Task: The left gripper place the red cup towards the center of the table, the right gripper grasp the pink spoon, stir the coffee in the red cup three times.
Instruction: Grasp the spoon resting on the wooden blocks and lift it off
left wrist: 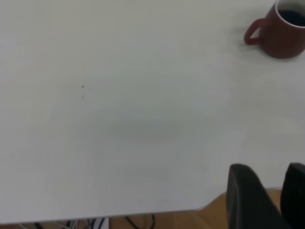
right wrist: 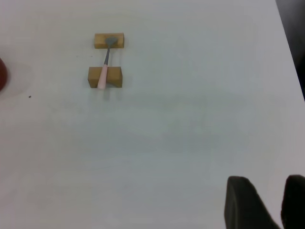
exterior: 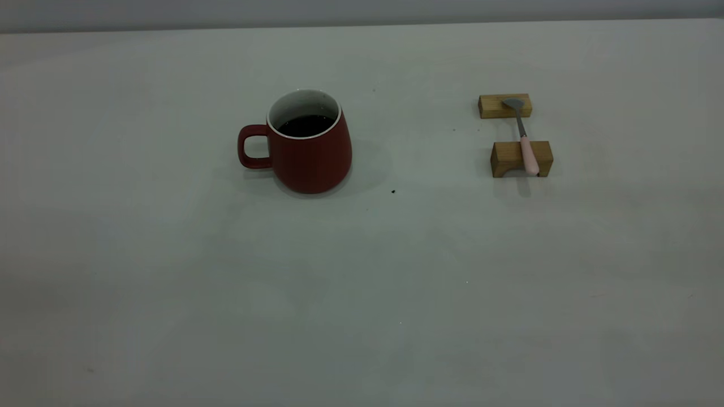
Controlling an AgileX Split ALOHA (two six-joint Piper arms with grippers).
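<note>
Nothing is grasped yet: my left gripper (left wrist: 267, 200), fingers apart and empty, must first reach the red cup (exterior: 310, 144), while my right gripper (right wrist: 267, 202), likewise parted and empty, waits well away from the pink spoon (exterior: 529, 154).

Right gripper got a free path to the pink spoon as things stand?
Probably yes. The pink spoon lies across two wooden blocks, handle raised off the table. Nothing stands between it and the right gripper, whose fingers are apart.
</note>
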